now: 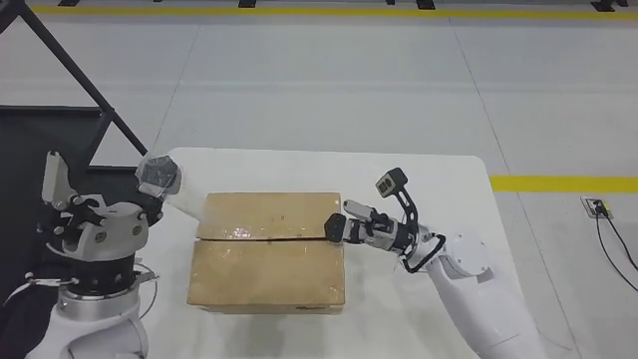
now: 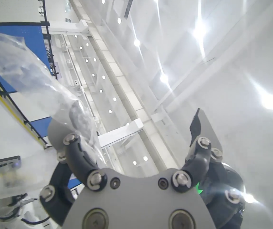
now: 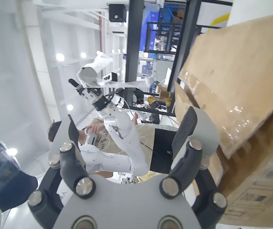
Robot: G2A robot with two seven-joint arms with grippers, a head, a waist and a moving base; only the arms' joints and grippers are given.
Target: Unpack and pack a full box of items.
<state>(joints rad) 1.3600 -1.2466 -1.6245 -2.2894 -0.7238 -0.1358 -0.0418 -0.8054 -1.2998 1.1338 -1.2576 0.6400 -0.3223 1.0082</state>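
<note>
On white table [image 1: 439,175], lower centre of top view: cardboard box [image 1: 267,249], flaps closed, tape pulled off the seam, top face up. Judged step: opening it; unpacking not yet begun.

Right gripper [image 1: 336,227] at middle of the box's right end in that view, fingers spread. In right wrist view, one finger [image 3: 189,129] close against the flap edge, contact not certain.

Left gripper [image 2: 127,122] up at left of top view, off the box, fingers spread wide. Strip of clear tape stuck to one of them, not gripped.

To do the step well:
- Start at the near end of the seam [image 1: 264,240].
- Slip one fingertip under the flap edge.
- Lift slowly.
- Steady the far side in case of sliding.

Seam running left to right across the frame, parallel to the box's long axis.
</note>
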